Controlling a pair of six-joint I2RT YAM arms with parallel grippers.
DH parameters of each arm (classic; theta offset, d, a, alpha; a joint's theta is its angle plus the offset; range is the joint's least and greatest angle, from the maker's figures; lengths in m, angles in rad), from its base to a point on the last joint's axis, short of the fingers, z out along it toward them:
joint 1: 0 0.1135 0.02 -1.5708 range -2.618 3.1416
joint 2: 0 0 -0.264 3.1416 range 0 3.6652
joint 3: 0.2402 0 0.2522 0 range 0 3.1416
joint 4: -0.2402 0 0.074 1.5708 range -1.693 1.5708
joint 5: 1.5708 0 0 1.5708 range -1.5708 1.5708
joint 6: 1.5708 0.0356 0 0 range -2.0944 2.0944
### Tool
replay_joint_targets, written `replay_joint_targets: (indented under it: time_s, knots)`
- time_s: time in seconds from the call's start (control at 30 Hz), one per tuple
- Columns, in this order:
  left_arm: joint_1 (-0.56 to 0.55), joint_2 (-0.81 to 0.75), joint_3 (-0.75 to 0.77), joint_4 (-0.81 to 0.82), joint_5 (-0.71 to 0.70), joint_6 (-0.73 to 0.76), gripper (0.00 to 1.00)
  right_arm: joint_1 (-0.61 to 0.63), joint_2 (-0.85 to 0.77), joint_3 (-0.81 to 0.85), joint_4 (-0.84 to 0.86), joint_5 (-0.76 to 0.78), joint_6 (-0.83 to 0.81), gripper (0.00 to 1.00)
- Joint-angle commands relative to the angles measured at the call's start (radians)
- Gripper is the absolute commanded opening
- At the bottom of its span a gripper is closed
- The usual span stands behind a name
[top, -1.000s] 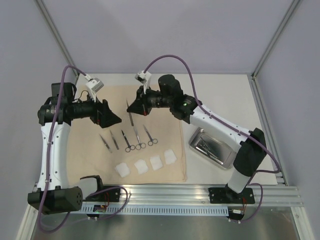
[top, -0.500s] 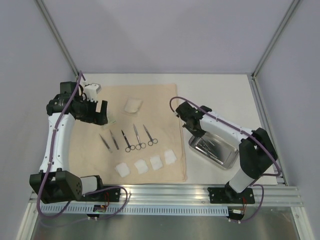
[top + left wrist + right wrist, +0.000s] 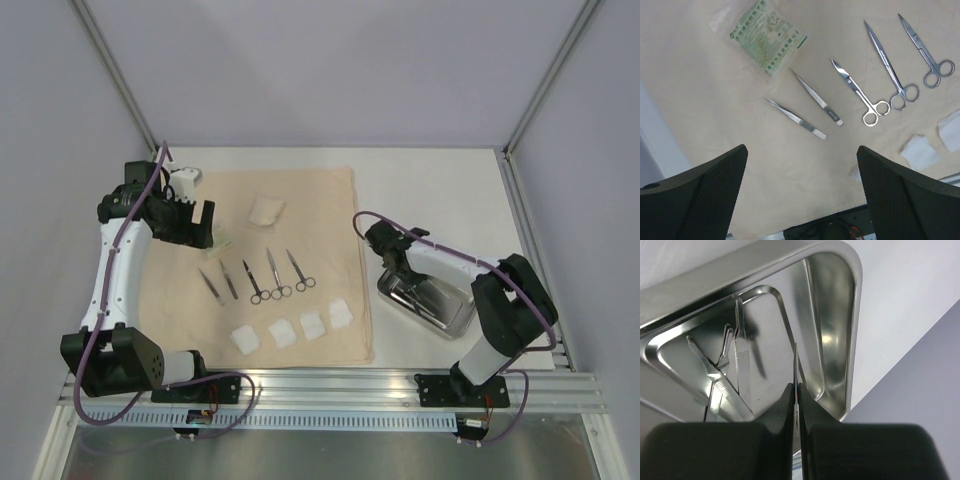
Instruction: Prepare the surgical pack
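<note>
A beige cloth sheet covers the left and middle of the table. On it lie two tweezers, three scissors and several white gauze squares in a row. The shiny steel tray stands on the bare table to the right of the cloth. My right gripper hangs over the tray's far-left end, shut on a thin metal instrument seen edge-on. Other instruments lie in the tray. My left gripper is open above the cloth's left side, holding nothing.
A small green-printed packet lies on the cloth beyond the tweezers. A whitish folded packet sits near the cloth's far edge. The enclosure's walls and corner posts close in the table at the back and sides.
My right arm has swung from over the middle of the cloth to the steel tray, uncovering the whitish packet. The left gripper has drawn back toward the cloth's left edge.
</note>
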Motion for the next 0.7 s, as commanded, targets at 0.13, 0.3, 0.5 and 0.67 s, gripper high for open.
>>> replay_joint_targets:
  time_s: [0.13,0.3,0.5,0.67]
  knots:
    - [-0.004,-0.003,0.034,0.003,-0.019,-0.014,1.00,-0.009,-0.021,-0.057,0.146,-0.046,-0.078,0.00]
    - [-0.004,-0.003,0.044,-0.007,-0.020,-0.014,1.00,-0.009,-0.024,-0.069,0.132,-0.097,-0.084,0.01]
    - [-0.004,-0.011,0.040,-0.009,-0.023,-0.011,1.00,-0.009,0.001,-0.077,0.140,-0.094,-0.090,0.01]
    - [-0.004,-0.020,0.035,-0.009,-0.036,-0.008,1.00,-0.009,0.048,-0.063,0.136,-0.096,-0.084,0.02]
